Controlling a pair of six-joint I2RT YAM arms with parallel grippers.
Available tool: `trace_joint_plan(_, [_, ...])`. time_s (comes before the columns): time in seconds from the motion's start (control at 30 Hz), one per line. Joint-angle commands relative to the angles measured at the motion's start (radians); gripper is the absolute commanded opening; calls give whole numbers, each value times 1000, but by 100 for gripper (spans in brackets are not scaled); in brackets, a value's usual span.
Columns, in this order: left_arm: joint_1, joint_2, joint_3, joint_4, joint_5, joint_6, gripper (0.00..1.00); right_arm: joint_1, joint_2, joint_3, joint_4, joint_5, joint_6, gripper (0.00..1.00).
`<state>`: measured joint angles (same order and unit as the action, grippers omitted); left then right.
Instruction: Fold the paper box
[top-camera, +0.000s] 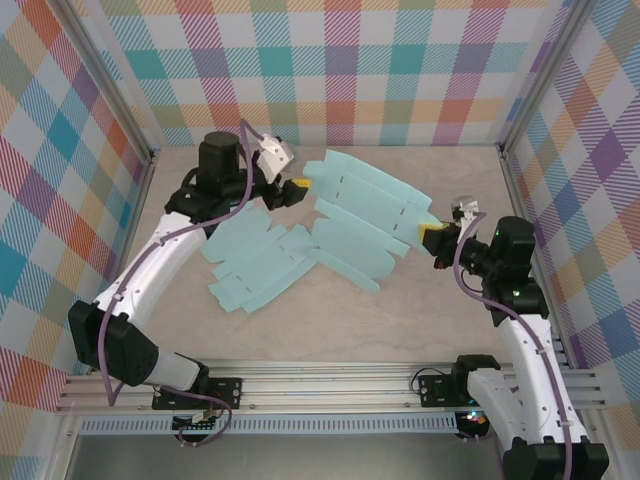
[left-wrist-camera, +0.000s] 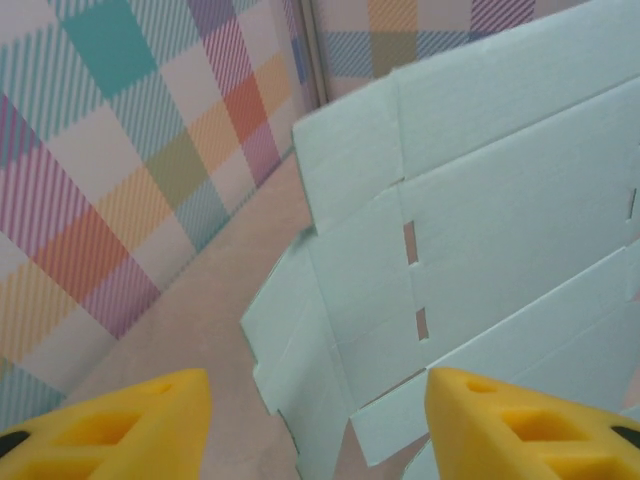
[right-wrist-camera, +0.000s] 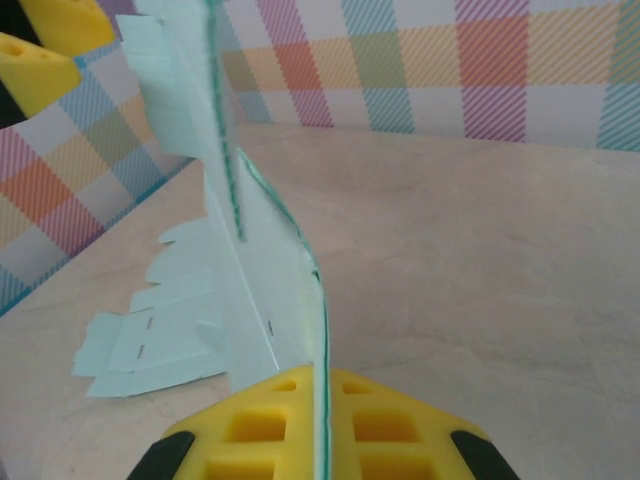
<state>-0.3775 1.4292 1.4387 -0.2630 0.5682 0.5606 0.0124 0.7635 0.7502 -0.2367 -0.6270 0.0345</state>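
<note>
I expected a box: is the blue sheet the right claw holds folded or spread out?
Spread out. The sheet shows open panels, flaps and slots, no walls formed; the right gripper pinches its edge.

Pale teal unfolded paper box (top-camera: 365, 215) raised on edge; second blank (top-camera: 255, 265) lying flat beside.

I am holding my left gripper (top-camera: 297, 186) out with its jaws spread apart, and I am clamping my right gripper (top-camera: 432, 236) tight.
</note>
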Motion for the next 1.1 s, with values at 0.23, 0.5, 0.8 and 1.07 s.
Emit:
trace_joint_plan(0.23, [5, 74, 243, -42, 190, 218, 71, 65, 37, 142, -109, -79, -82, 0])
trace_joint_plan(0.5, [2, 189, 370, -94, 283, 350, 72, 232, 103, 266, -235, 45, -173, 0])
trace_joint_plan(0.8, [5, 215, 423, -235, 276, 553, 71, 399, 226, 437, -393, 193, -270, 0])
trace_joint_plan(1.07, [6, 251, 528, -551, 274, 771, 68, 434, 242, 465, -378, 196, -292, 0])
